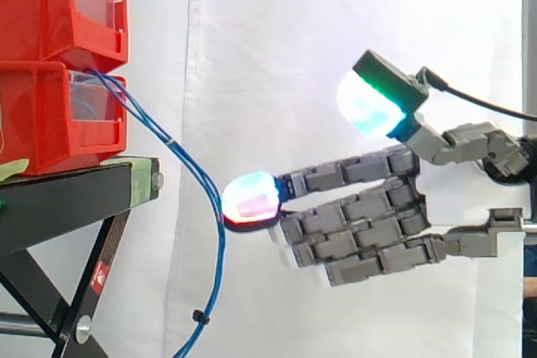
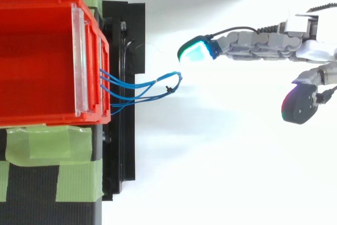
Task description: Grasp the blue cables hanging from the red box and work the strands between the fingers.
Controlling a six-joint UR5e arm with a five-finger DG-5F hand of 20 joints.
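Reaching for the blue cables point(image 1: 221, 241) hanging from the red box point(image 1: 42, 115), the hand point(image 1: 361, 225) keeps its fingers point(image 1: 249, 199) straight, spread, empty; next they must curl round the strands.

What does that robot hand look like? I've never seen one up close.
The hand is built from grey, blocky segments linked in rows, which form long fingers and a thumb. The thumb and one finger each end in a thick, rounded pad that glows. The upper pad is cyan-white with a green edge and has a black cap behind it. The lower pad is bluish-white and pink with a red underside.
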